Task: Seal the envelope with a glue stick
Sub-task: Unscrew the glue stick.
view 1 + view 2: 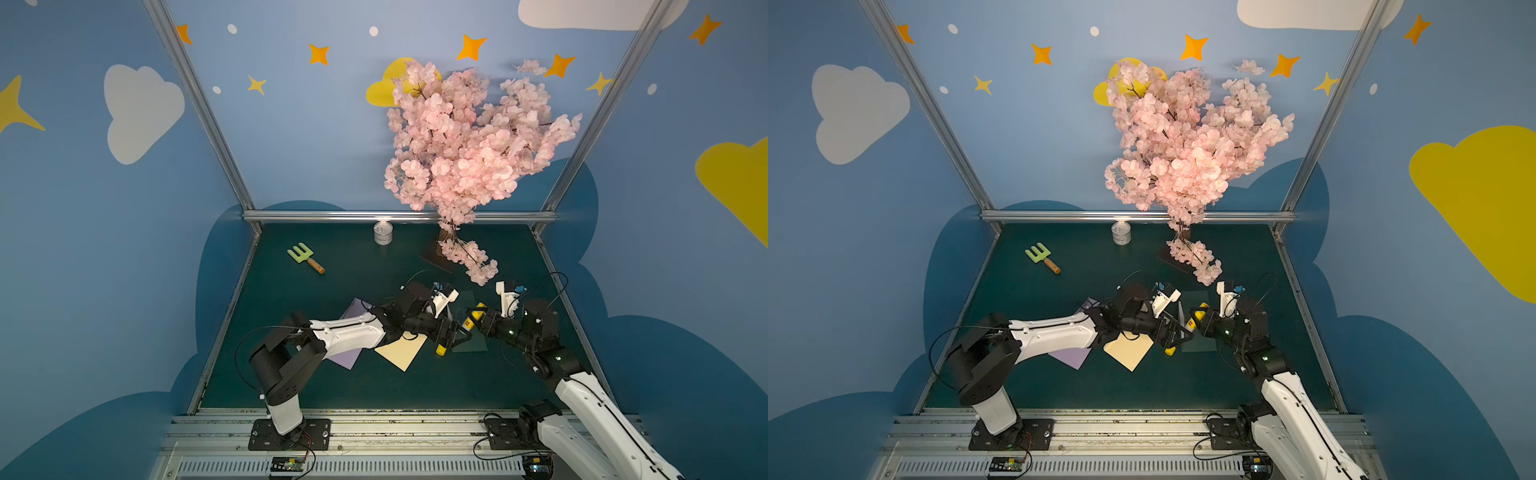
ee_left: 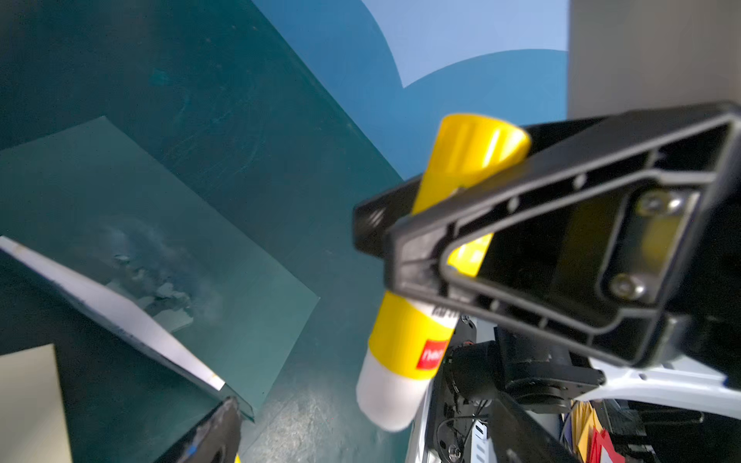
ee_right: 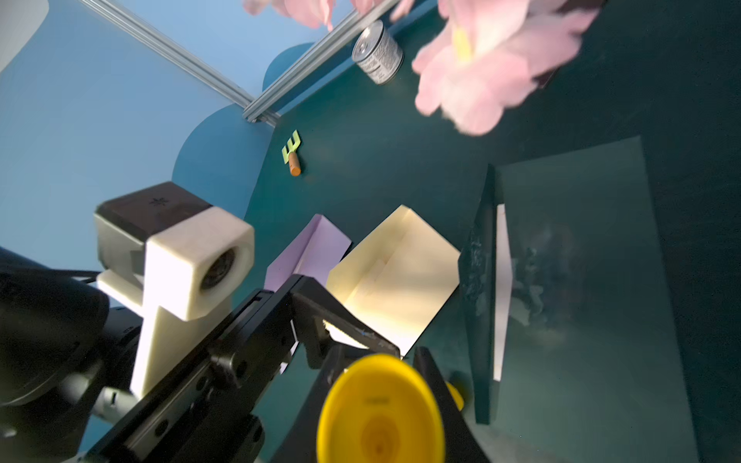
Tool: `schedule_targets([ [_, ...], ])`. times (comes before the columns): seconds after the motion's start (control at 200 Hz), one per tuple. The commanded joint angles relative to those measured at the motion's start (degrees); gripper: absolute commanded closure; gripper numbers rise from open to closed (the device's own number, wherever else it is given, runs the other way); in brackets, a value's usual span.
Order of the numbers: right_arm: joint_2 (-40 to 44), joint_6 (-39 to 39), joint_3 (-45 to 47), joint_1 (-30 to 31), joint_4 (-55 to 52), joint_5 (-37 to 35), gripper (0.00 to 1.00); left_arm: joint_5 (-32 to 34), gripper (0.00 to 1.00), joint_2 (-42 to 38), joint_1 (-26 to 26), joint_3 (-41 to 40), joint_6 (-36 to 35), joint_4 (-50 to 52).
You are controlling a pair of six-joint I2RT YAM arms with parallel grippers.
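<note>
Yellow glue stick, uncapped, tilts clamped in the right pincer beside the dark green envelope; left pincer gapes wide, the cap lying near it on the desk.

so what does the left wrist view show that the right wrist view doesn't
Only the left wrist view: the glue stick from the side, with its red label and whitish tip, clamped by the right fingers.
Only the right wrist view: the can, fork, blossoms, purple envelope, and the left fingers, open.
Both: the green envelope with its flap up, the cream envelope, and the glue stick, which the right wrist view sees end-on.
</note>
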State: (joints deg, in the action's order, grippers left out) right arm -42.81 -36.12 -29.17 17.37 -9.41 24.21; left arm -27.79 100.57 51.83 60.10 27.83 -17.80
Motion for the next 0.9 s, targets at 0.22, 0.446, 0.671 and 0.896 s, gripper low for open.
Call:
schedule_targets([
  [0.22,1.37,-7.88,-2.16,0.46,-3.02,7.71,1.00,-6.97,0.06,1.43,0.19,0.06,2.83,-9.03],
  [0.446,1.99,-7.85,-2.07,0.56,-2.84,6.91,1.00,-9.03,0.32,2.59,0.55,0.36,4.22,-9.27],
  [0.671,1.33,-7.42,-2.53,0.74,-2.45,7.38,1.00,-9.28,0.77,3.61,0.81,1.38,4.97,-9.54],
  [0.896,0.59,-3.58,-5.46,-0.49,-5.72,8.49,0.24,-7.70,0.98,2.50,0.81,0.62,6.02,-9.62],
])
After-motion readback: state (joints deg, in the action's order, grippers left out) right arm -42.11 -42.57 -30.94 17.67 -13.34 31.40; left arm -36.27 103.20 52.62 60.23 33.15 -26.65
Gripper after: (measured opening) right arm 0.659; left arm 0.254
